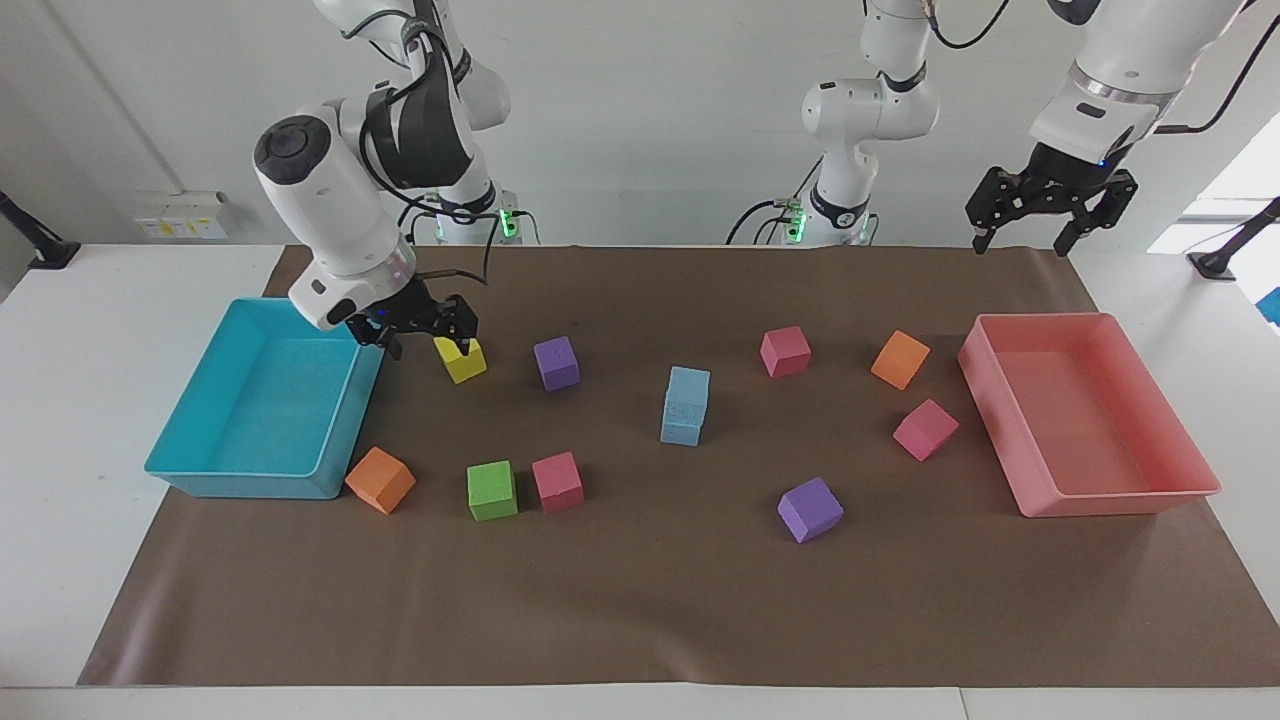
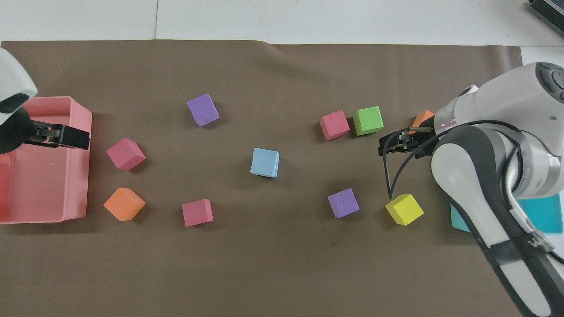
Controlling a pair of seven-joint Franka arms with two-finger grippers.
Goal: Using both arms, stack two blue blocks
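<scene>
The two blue blocks (image 1: 685, 405) stand stacked one on the other in the middle of the brown mat, seen from above as a single blue square (image 2: 265, 162). Nothing touches them. My right gripper (image 1: 428, 345) is open and empty, raised well above the table beside the turquoise tray; in the overhead view the right gripper (image 2: 383, 149) points toward the green cube. My left gripper (image 1: 1045, 228) hangs open and empty, raised high at the left arm's end of the table, and from above the left gripper (image 2: 81, 138) covers the pink tray's rim.
A turquoise tray (image 1: 270, 400) lies at the right arm's end and a pink tray (image 1: 1100, 495) at the left arm's end. Purple (image 1: 810, 508), pink (image 1: 785, 351), orange (image 1: 900, 359) and green (image 1: 492, 490) cubes are scattered around the stack.
</scene>
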